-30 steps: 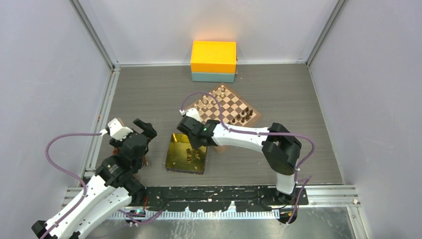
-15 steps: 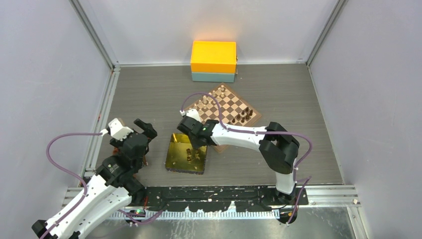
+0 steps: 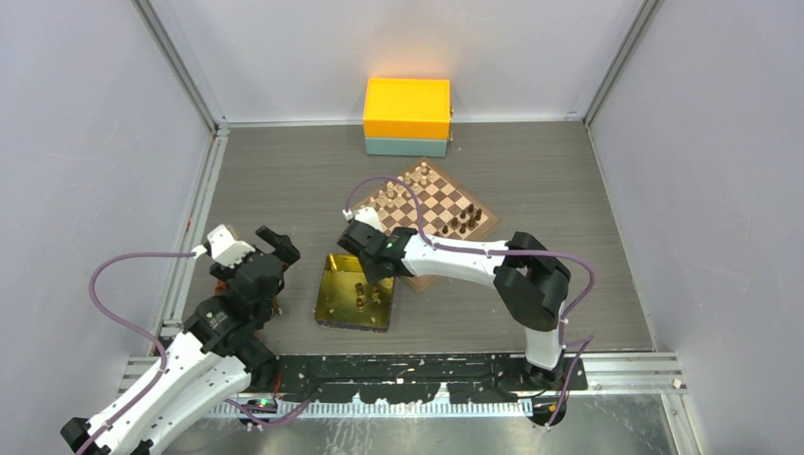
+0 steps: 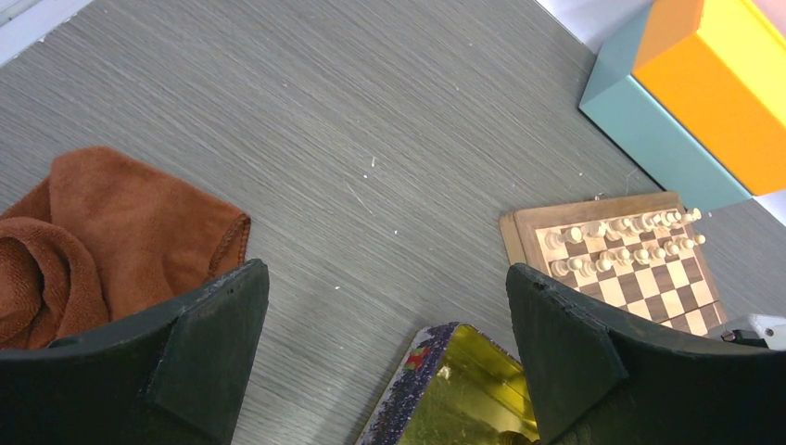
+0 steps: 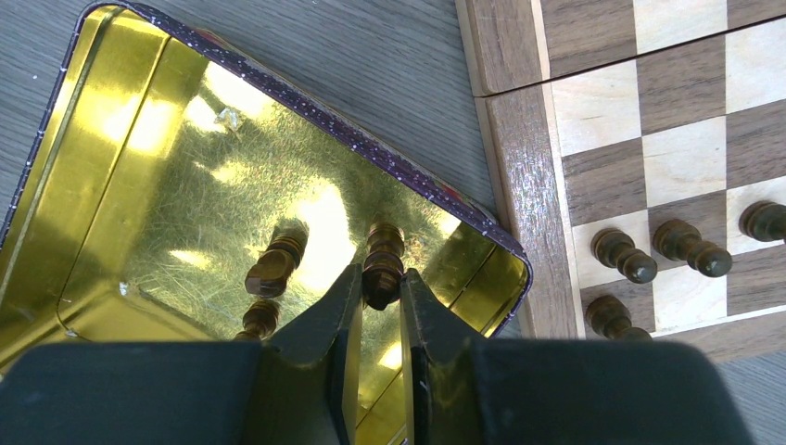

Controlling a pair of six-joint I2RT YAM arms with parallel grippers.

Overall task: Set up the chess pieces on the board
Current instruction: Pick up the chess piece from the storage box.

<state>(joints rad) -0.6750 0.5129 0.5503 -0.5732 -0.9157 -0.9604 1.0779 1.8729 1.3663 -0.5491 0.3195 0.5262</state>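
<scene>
Right gripper [image 5: 379, 289] sits over the corner of the gold tray [image 5: 139, 185] nearest the board [image 5: 519, 158], jaws pinched tight on one dark chess piece [image 5: 381, 271]. The piece's top is between the fingers. The dark lump just above it may be the same piece or its reflection in the tray wall, cannot tell. Two more dark pieces [image 5: 274, 263] lie in the tray, blurred by glare, and one is partly cut off by a finger. In the top view the wrist hides the held piece. The board lies just beside the tray; touching or not is unclear. Four dark chessmen [image 5: 688, 246] stand on its squares, one clipped by the frame edge. They are pawns.

Left gripper [image 4: 382, 287] hangs above bare tabletop [image 3: 284, 180], jaws wide apart with nothing between them. Its view cuts off most of the tray and part of the board. Pale chessmen [image 4: 619, 243] stand in two rows on the board. A rust-brown cloth [image 4: 120, 222] is crumpled, partly behind one finger, and mostly hidden under the arm in the top view.

The tabletop is grey wood-grain. An orange box on a teal base [image 3: 407, 116] stands at the back wall. The walls are pale grey, with aluminium corner posts.
</scene>
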